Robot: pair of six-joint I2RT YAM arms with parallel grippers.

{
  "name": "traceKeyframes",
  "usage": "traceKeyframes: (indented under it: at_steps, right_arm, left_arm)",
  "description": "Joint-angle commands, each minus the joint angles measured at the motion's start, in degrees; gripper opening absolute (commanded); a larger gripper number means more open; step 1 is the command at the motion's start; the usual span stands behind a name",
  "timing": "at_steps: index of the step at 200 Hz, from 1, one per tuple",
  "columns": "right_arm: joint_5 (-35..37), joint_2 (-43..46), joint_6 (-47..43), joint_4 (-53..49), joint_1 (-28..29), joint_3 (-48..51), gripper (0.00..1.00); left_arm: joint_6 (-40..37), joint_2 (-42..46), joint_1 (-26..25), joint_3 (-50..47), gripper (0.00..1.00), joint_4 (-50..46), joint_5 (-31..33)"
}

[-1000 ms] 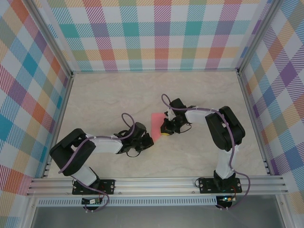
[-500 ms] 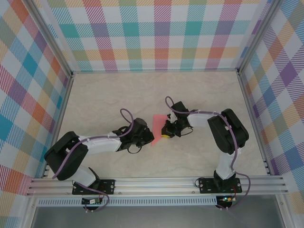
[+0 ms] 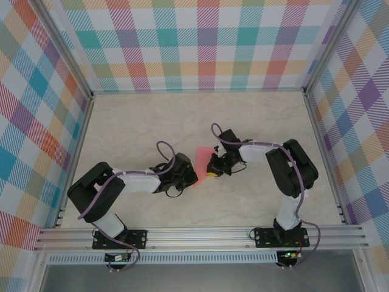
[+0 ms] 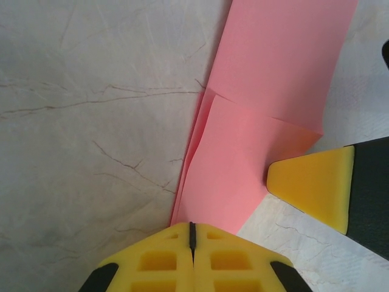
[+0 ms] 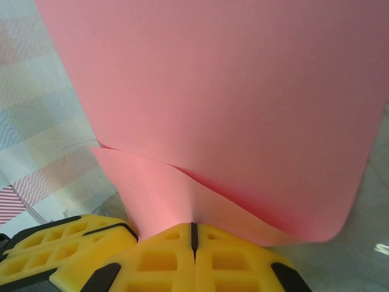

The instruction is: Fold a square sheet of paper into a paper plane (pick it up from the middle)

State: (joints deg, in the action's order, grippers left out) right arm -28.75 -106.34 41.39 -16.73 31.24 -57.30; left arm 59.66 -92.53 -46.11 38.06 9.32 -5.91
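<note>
While both claws sit closed near the middle of the pale marbled worktop (image 3: 134,128), the thin salmon-pink square sheet of paper (image 3: 205,157) lies between them, already doubled into overlapping layers. The left claw (image 4: 192,226) pinches the near corner of those layers. The right claw (image 5: 193,226) grips the opposite edge, and the paper bows up from its tips in a soft curl. To me a fold looks half made, with no dart shape yet. Next, I'd guess, the right claw must carry that curled flap across and line up its edge, with the left holding firm so nothing slides.
</note>
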Motion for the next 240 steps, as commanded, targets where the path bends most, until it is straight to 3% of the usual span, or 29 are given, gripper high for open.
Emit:
traceKeyframes:
  at_steps: [1,114,240]
  right_arm:
    - [0.36,1.42,-1.71,-1.61,0.42,-1.71,0.01]
    - [-2.57,0.91,-5.75,1.58,4.96,-0.36,0.01]
    - [0.56,-3.35,-6.50,0.58,5.05,-0.42,0.00]
  left_arm:
    - [1.59,-1.19,-1.46,-1.23,0.04,1.04,-0.31]
    - [0.28,-0.99,-1.80,-0.28,0.02,-3.61,1.26]
    - [0.55,1.89,-2.84,-1.06,0.03,1.77,-3.48]
